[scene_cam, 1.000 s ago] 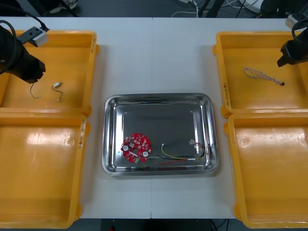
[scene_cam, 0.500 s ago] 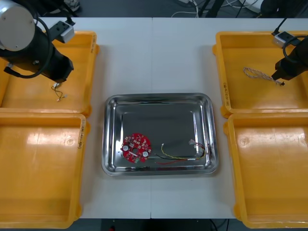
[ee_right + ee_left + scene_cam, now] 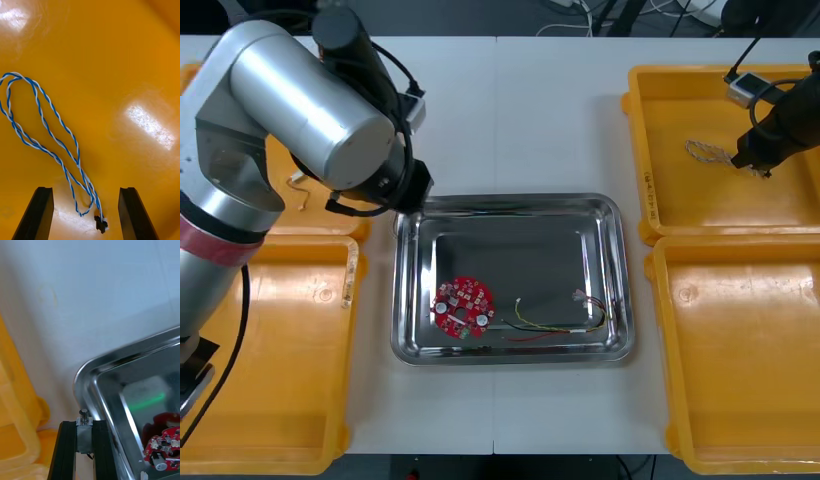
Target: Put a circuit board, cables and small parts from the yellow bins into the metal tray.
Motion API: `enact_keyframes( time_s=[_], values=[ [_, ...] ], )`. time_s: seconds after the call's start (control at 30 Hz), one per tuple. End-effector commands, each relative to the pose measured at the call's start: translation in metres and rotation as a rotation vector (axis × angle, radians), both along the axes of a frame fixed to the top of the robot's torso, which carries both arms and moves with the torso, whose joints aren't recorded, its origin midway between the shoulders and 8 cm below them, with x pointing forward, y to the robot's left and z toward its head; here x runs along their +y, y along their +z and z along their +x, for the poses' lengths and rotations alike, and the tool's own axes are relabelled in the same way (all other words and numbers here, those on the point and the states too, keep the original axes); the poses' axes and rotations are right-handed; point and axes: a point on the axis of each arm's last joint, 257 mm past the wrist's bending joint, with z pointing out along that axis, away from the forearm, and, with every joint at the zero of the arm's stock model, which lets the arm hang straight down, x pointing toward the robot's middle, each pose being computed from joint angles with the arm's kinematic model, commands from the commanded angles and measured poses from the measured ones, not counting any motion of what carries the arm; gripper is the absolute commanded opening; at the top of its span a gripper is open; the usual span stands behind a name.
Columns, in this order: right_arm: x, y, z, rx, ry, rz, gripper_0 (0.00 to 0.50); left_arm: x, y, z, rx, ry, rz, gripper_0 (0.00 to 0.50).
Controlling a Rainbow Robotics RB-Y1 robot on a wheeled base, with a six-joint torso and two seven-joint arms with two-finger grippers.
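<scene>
Shiny metal tray (image 3: 510,203) at mid-table, seen from above, holds a round red circuit board (image 3: 463,306) and a thin red and yellow cable (image 3: 555,322). The left gripper (image 3: 413,193) hangs at its far left corner; the right gripper (image 3: 752,160) is low in a glossy yellow bin (image 3: 645,130). Right wrist view: jaws apart, straddling the plug end of a twisted blue and white cable (image 3: 45,123); closing looks next. Left wrist view: jaws clamped on a small metal part (image 3: 84,433) just outside the rim, which needs carrying inward before release.
</scene>
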Motion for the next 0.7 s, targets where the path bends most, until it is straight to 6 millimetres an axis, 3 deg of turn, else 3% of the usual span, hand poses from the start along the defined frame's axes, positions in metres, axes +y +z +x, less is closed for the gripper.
enact_keyframes(
  time_s=[0.03, 0.2, 0.5, 0.7],
  values=[
    [0.024, 0.029, 0.024, -0.085, 0.049, 0.008, 0.5, -0.039, -0.009, -0.008, -0.019, 0.014, -0.072, 0.0],
    [0.026, 0.027, 0.026, -0.092, 0.058, -0.001, 0.5, -0.058, -0.032, -0.01, 0.001, 0.039, -0.1, 0.0],
    [0.027, 0.017, 0.023, -0.08, 0.058, 0.003, 0.5, -0.061, -0.071, -0.004, 0.038, 0.088, -0.123, 0.0],
    [0.024, 0.013, 0.021, -0.077, 0.056, 0.004, 0.5, -0.062, -0.083, -0.004, 0.045, 0.123, -0.142, 0.0]
  ],
)
